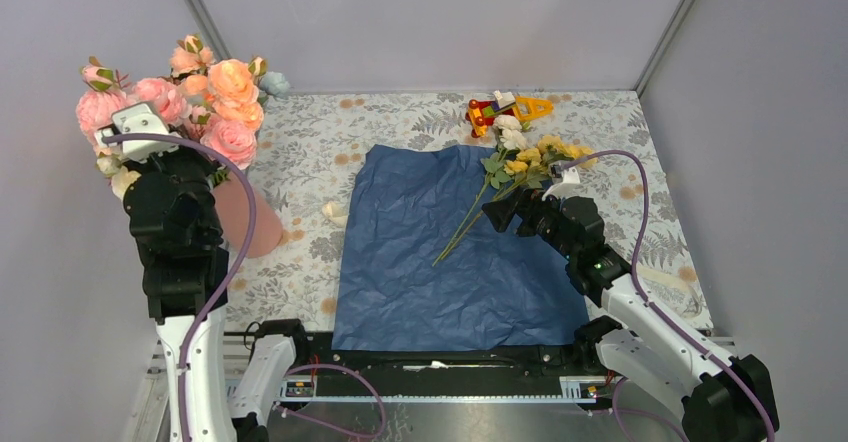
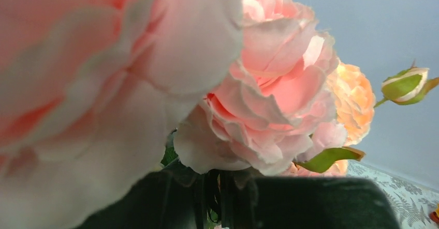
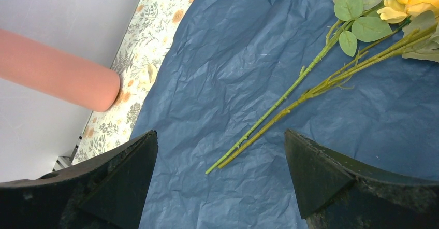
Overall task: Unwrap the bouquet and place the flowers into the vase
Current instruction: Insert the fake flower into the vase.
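The navy blue paper (image 1: 440, 252) lies spread flat on the table. Yellow and cream flowers (image 1: 525, 152) rest on its far right corner, their thin green stems (image 3: 279, 110) running diagonally across it. My right gripper (image 3: 220, 151) hovers open well above the middle of the stems, touching nothing. The salmon-pink vase (image 1: 245, 217) stands at the left, and also shows in the right wrist view (image 3: 57, 76). Above it my left gripper (image 2: 222, 187) is shut on dark stems of pink roses (image 2: 269, 104), whose blooms fill its view. My arm hides the vase mouth.
A red-and-yellow toy (image 1: 500, 110) sits at the back edge beyond the flowers. A small cream scrap (image 1: 333, 212) lies between vase and paper. Peach blooms (image 1: 235, 87) and a dusty-blue one (image 1: 275, 84) crowd the back left corner. Grey walls close three sides.
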